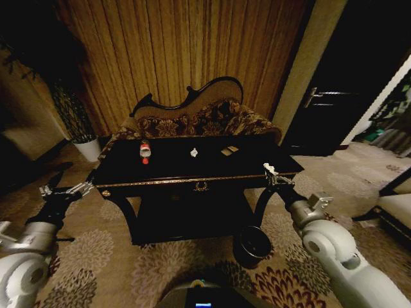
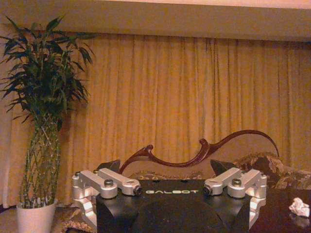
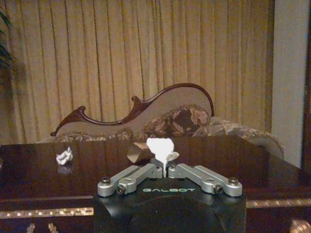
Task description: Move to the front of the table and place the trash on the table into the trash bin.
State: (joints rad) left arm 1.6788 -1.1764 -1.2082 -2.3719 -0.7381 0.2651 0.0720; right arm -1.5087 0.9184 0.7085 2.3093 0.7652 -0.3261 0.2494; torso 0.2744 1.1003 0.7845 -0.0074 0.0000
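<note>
In front of me the glossy black table carries a red-capped bottle on its left, a crumpled paper bit mid-top, and tan scraps just right of it.

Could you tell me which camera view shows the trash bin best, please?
The head view: the trash bin stands on the carpet below the table's front right corner, its dark inside visible. Both wrist views look across the tabletop toward the sofa and curtain, above the bin's level.

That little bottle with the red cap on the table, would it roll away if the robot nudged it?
Probably. The bottle looks round and seems to lie on its side on the glossy table, so a sideways nudge could roll it. It is small, so likely light.
</note>
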